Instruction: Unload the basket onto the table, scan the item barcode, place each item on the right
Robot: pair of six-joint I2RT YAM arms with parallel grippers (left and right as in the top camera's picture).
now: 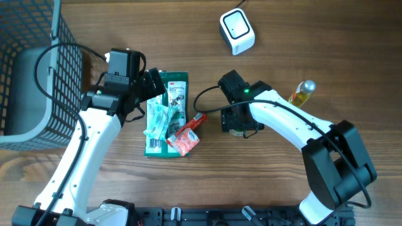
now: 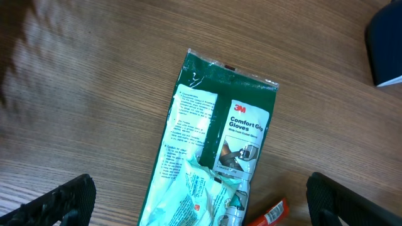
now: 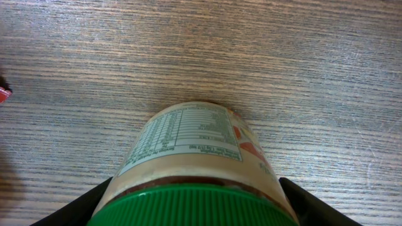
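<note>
The right hand (image 3: 195,210) is straddling the jar (image 3: 188,141), three o'clock from the glove packet (image 1: 174,88); I cannot tell whether it is clamping. The left hand (image 2: 202,204) is hanging spread apart. Risk: a loose grip could be letting the round jar roll, hiding its barcode from the scanner (image 1: 237,31) at twelve o'clock.

From the fixed overhead camera we look straight down on the whole table (image 1: 326,44), both arms rising from the frame's lower edge. Our left wrist camera faces down from some way above the glove packet (image 2: 207,125), which also lies centre-left in the overhead frame. Our right wrist camera sits very close to the jar (image 3: 188,138), its lid filling the lower edge, with wood grain beyond.
</note>
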